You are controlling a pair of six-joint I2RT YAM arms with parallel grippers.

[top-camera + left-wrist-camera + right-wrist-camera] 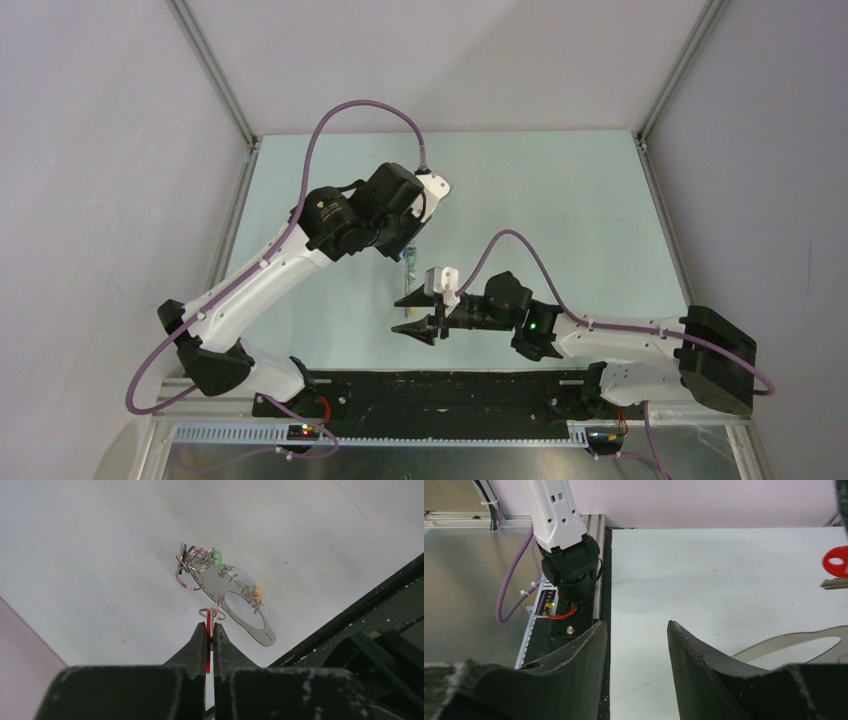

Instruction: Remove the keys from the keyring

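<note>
Over the table, the left claw, lower centre of its wrist view, is clamped on the red key. The keyring juts beyond it toward frame centre, with the other keys strung on. The right claw stands half wide and empty. We judge two risks: the thin red head slipping and dropping the bunch, and the right claw snagging tangled rings.

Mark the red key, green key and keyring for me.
red key (pixel 207 647): left wrist view, on its red head, seen edge-on.
green key (pixel 217 557): left wrist view, on its green head.
keyring (pixel 214 582): left wrist view, on the flat part beside the keys.
</note>
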